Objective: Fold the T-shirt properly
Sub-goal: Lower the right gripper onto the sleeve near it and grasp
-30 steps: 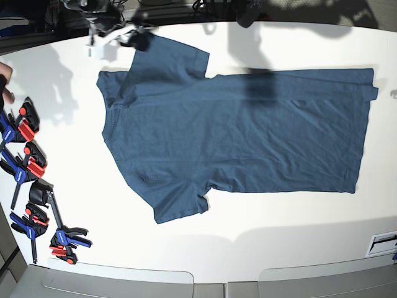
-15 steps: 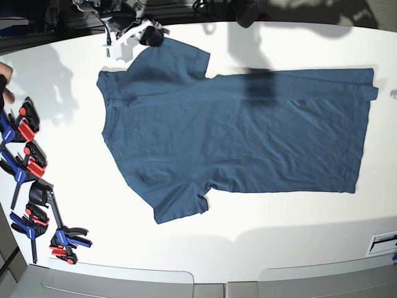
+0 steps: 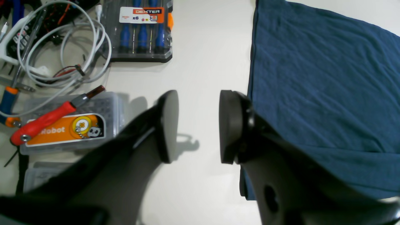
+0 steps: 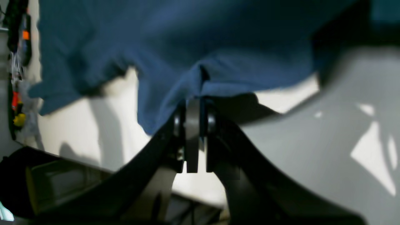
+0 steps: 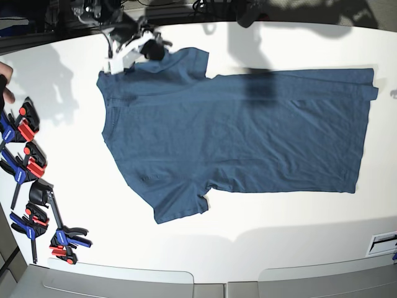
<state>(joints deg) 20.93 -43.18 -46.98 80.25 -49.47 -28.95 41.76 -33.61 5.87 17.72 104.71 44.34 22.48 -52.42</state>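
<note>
The dark navy T-shirt (image 5: 248,136) lies spread flat on the white table (image 5: 279,242), collar to the left and hem to the right. My right gripper (image 5: 154,49) is at the far left sleeve, and in the right wrist view this gripper (image 4: 193,104) is shut on a pinched ridge of the T-shirt (image 4: 187,37) at the sleeve edge. My left gripper (image 3: 198,125) stands open over bare table, its right finger just beside the straight edge of the T-shirt (image 3: 312,78). Nothing is between its fingers.
Several red-and-blue clamps (image 5: 28,167) lie along the table's left edge, and a person's hand (image 5: 5,84) shows there. Left of my left gripper are a screwdriver set (image 3: 140,31), coiled white cables (image 3: 62,47), a red-handled screwdriver (image 3: 47,120) and a clear box with an orange label (image 3: 68,128).
My right gripper has moved right onto the far sleeve and shut on its edge, pulling the sleeve slightly. The left gripper has stayed open.
</note>
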